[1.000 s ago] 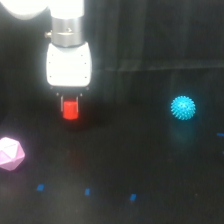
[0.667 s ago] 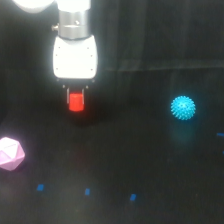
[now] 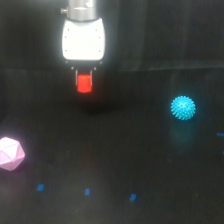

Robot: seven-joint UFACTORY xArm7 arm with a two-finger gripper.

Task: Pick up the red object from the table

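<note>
Black matte table [image 3: 150,165], a few blue marks [image 3: 87,191] along the bottom of frame. Pink polyhedron [image 3: 10,153] lower left, spiky cyan ball [image 3: 183,107] mid right, both well apart from the action. Further back, upper centre-left: red object [image 3: 84,83] sits between the gripper [image 3: 84,80] fingers, clamped, hanging under the white gripper body. A faint dark patch on the table below it suggests it's clear of the surface. Judgement: the pick looks essentially done; only a secure lift and hold are left. Slip risk looks low, but the contact faces are too blurred to confirm.
</note>
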